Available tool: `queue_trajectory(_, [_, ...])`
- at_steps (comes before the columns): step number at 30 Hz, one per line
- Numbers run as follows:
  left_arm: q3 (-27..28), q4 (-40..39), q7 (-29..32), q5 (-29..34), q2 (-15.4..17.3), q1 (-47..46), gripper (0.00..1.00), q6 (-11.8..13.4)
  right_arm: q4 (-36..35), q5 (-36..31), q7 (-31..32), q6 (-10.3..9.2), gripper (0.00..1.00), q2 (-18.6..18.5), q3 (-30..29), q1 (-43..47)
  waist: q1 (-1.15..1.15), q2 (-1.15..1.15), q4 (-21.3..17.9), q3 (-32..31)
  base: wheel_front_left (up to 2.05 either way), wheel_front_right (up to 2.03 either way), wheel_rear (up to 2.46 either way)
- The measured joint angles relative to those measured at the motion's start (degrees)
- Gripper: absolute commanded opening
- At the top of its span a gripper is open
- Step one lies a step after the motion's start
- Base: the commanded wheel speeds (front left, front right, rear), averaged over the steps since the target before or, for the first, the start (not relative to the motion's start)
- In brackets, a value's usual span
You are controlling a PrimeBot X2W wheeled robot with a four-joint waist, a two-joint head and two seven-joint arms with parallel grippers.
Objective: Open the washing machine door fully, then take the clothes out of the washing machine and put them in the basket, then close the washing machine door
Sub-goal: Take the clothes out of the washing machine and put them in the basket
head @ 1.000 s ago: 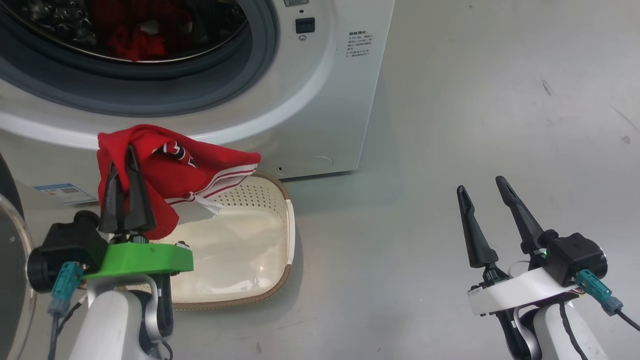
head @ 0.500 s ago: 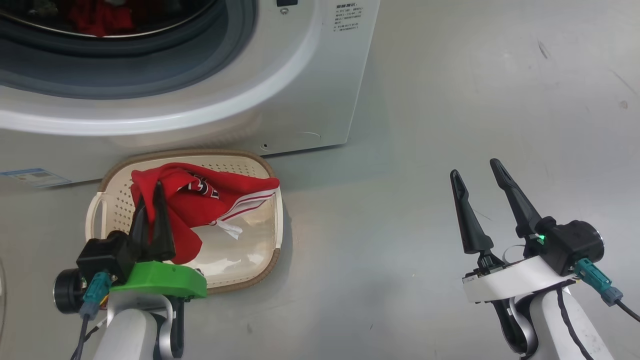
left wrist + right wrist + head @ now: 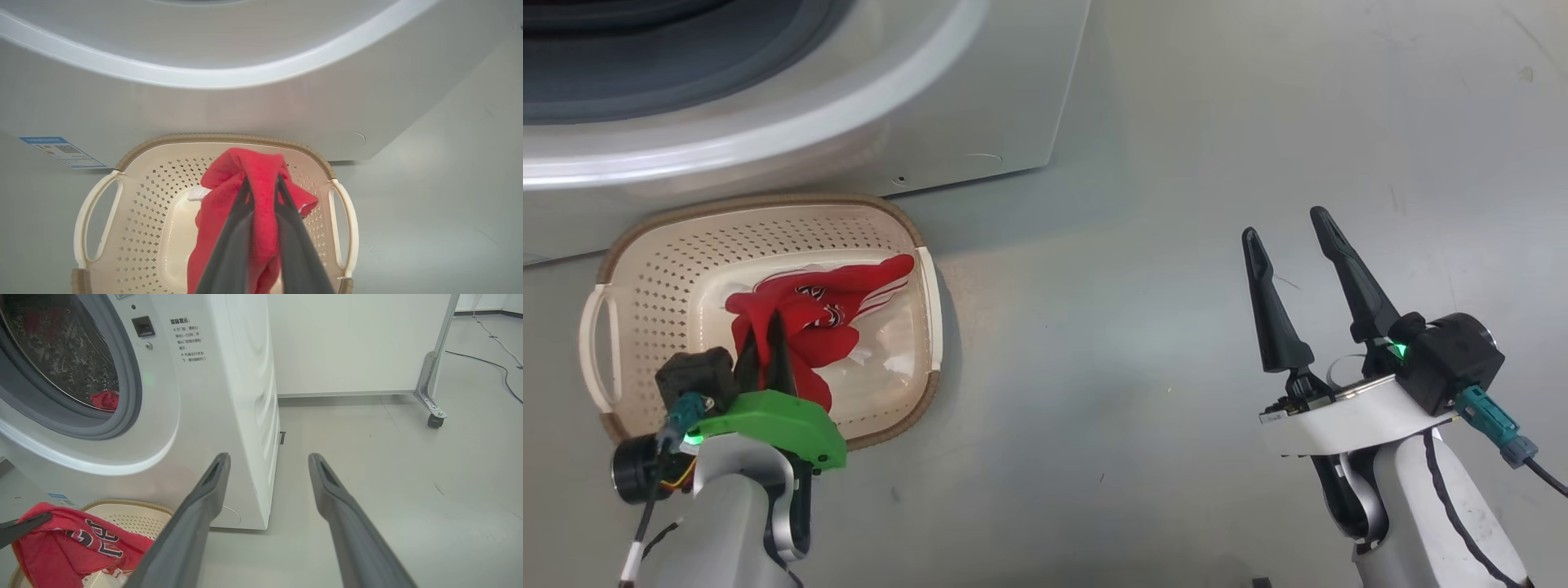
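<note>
— Head view?
— Lower left: left gripper (image 3: 765, 327) clamps red clothes (image 3: 817, 306) hanging into the basket (image 3: 768, 200). Lower right: right gripper (image 3: 1284, 222) spread, empty.
— Left wrist?
— Centre: its fingers (image 3: 229, 245) pinch them.
— Right wrist?
— Another red piece (image 3: 105, 400) inside the washing machine (image 3: 229, 375), upper left.

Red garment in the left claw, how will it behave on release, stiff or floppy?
Likely floppy: the red garment drapes in folds around the left claw, so it should slump on release. Probably light: one narrow pinch holds it all. Should settle in the basket below, not roll.
</note>
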Motion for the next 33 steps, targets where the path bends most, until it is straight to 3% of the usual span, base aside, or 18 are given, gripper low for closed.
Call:
queue_trajectory(19, [3.4, 15.5, 5.1, -0.9, 0.6, -14.0, 0.00, 0.0, -0.1, 2.7, 0.0, 0.00, 1.00, 0.1, 2.5, -5.9, 0.00, 0.00, -6.9, 10.3, 0.00, 0.00, 0.00])
queue_trajectory(20, [3.5, 16.2, 5.1, -1.2, 0.6, -14.4, 0.06, 0.0, -0.1, 2.8, 0.0, 0.00, 1.00, 0.1, 2.4, -6.2, 0.00, 0.00, -7.2, 10.7, 0.00, 0.00, 0.00])
queue_trajectory(21, [3.5, 16.9, 5.4, -1.3, 0.6, -14.7, 0.23, 0.0, -0.1, 2.8, 0.0, 0.00, 1.00, 0.1, 2.4, -6.5, 0.00, 0.00, -7.4, 11.1, 0.00, 0.00, 0.00])
queue_trajectory(24, [3.7, 19.0, 5.5, -2.2, 0.5, -15.5, 0.48, 0.0, 0.0, 3.0, 0.0, 0.00, 1.00, 0.1, 2.4, -7.2, 0.00, 0.00, -8.1, 11.9, 0.00, 0.00, 0.00])
queue_trajectory(26, [3.7, 20.0, 5.5, -2.2, 0.5, -16.0, 0.87, 0.0, 0.0, 3.2, 0.0, 0.00, 1.00, 0.1, 2.4, -7.4, 0.00, 0.00, -8.4, 12.2, 0.00, 0.00, 0.00])
queue_trajectory(27, [3.8, 20.6, 5.5, -2.2, 0.5, -16.3, 1.00, 0.0, 0.1, 3.2, 0.0, 0.00, 1.00, 0.1, 2.4, -7.4, 0.00, 0.00, -8.4, 12.3, 0.00, 0.00, 0.00])
queue_trajectory(33, [4.0, 23.0, 3.3, -2.7, 0.5, -18.0, 1.00, -0.3, 0.8, 3.2, 0.0, 0.00, 1.00, 0.1, 2.1, -7.8, 0.00, 0.00, -8.3, 12.2, 0.00, 0.00, 0.00])
